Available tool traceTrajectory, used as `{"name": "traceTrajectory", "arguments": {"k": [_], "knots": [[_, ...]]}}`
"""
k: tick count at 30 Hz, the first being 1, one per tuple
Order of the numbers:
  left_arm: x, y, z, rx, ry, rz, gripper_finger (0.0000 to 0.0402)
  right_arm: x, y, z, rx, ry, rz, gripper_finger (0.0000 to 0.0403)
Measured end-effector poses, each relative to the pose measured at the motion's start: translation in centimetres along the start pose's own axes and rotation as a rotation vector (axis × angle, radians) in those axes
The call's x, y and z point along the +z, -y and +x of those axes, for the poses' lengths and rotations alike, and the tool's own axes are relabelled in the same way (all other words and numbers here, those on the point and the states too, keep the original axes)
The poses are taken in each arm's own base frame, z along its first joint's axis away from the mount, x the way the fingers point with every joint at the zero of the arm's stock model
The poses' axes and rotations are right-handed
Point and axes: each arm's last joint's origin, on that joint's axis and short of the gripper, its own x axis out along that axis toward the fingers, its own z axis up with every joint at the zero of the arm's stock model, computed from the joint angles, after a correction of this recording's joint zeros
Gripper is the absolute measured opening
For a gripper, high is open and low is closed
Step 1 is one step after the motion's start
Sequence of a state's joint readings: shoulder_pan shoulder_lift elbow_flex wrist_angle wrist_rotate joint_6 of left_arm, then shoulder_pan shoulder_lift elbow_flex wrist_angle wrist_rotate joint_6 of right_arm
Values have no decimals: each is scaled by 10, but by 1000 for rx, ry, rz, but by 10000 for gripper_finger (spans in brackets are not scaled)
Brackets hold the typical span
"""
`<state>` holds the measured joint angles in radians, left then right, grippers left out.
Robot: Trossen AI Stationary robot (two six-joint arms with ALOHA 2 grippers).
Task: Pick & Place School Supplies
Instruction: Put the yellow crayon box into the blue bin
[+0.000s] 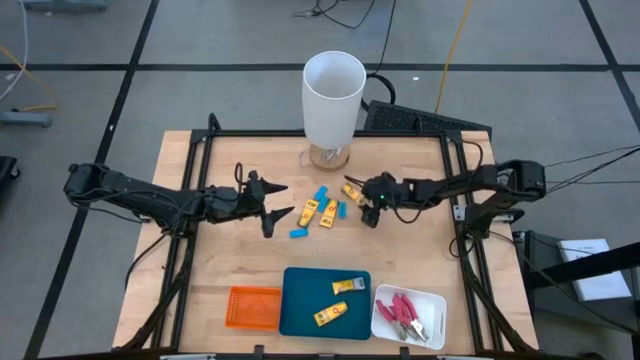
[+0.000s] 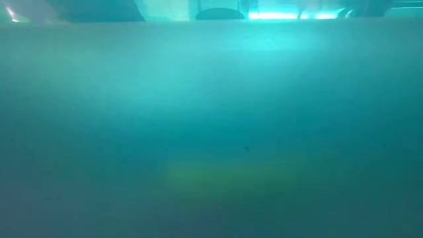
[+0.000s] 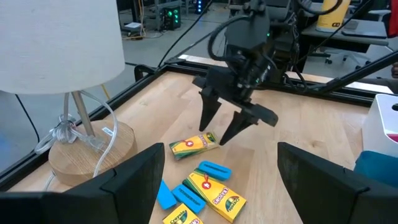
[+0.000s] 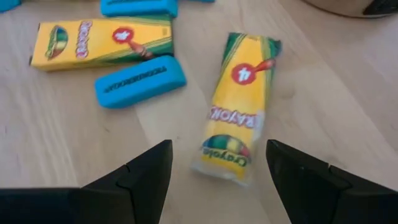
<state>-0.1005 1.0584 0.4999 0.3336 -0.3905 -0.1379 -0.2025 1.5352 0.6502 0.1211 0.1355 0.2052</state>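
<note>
Looking straight down, the high view showed the right gripper point(image 1: 372, 207) just at 3 o'clock of a yellow crayon box point(image 1: 353, 192), with the lamp point(image 1: 333, 95) standing at 12 o'clock of it. The left gripper point(image 1: 274, 204) lay spread and empty at 9 o'clock of the loose cluster of crayon boxes point(image 1: 319, 212) and blue erasers point(image 1: 320, 194). Bare wood ran from the cluster down to the teal tray point(image 1: 300, 300), the orange tray point(image 1: 252, 307) and the white tray point(image 1: 430, 305), which held the red pliers point(image 1: 405, 313).

The low view was a teal blur; nothing could be made out.

The left wrist view showed the right gripper point(image 3: 228, 127) open over the box point(image 3: 194, 144), fingers astride and holding nothing.

The right wrist view set the box point(image 4: 238, 106) between and ahead of its fingers point(image 4: 144, 174), untouched.
</note>
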Motion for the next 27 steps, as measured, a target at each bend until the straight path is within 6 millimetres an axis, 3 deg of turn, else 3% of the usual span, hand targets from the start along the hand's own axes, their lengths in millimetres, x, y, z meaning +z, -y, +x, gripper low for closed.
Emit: {"name": "traceTrajectory", "arguments": {"k": [10,19,27], "knots": [[0,0,0,0,0,0,310,-12,-9,12,-71,-4,-85,251],[0,0,0,0,0,0,310,-15,-8,17,-119,-11,-53,249],[0,0,0,0,-1,0,310,-16,-8,17,-140,-9,-56,202]]}}
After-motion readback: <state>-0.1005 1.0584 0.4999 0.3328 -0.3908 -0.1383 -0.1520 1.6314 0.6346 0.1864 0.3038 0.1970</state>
